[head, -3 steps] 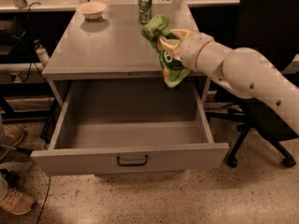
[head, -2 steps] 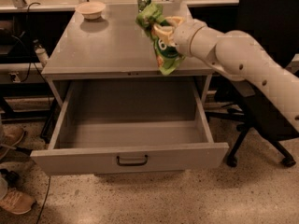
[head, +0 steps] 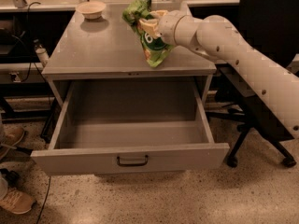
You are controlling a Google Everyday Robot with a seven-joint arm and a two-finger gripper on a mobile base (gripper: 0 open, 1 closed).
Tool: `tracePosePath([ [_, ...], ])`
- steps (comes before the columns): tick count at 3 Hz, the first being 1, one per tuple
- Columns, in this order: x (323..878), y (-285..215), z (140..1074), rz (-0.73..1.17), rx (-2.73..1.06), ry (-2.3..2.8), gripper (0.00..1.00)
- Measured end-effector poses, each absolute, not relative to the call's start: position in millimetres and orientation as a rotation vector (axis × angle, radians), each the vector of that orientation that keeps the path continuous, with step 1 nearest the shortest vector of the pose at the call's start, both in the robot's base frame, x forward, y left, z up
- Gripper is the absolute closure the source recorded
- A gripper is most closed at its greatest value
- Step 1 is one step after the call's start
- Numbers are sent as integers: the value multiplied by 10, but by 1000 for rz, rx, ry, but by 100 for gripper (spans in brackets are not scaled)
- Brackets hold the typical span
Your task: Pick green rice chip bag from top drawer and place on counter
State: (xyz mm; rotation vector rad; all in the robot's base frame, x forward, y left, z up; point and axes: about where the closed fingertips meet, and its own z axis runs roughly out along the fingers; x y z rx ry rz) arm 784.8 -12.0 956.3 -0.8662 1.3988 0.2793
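My gripper [head: 150,26] is shut on the green rice chip bag [head: 155,48], a crinkly light-green pouch with a dark green round logo. The bag hangs from the gripper over the right part of the counter [head: 103,45], its lower end at or just above the surface near the front edge. The top drawer [head: 131,157] is pulled wide open below the counter, its inside empty, with a small dark handle [head: 132,161] on the front panel. My white arm [head: 243,59] reaches in from the right.
A small pale bowl [head: 91,9] sits at the counter's back left. A green can is mostly hidden behind the bag at the back. A black office chair [head: 271,55] stands to the right. Shoes [head: 14,199] and cables lie on the floor at left.
My gripper has carried the bag leftward and further over the counter, from beside the right front corner to above the right part of the top. The drawer has not moved.
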Motion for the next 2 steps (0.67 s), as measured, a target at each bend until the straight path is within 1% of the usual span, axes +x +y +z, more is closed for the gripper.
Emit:
tracePosePath([
  [1, 8070, 93, 9419, 320, -895, 1436, 78],
  [2, 8183, 211, 9321, 345, -913, 1459, 53],
])
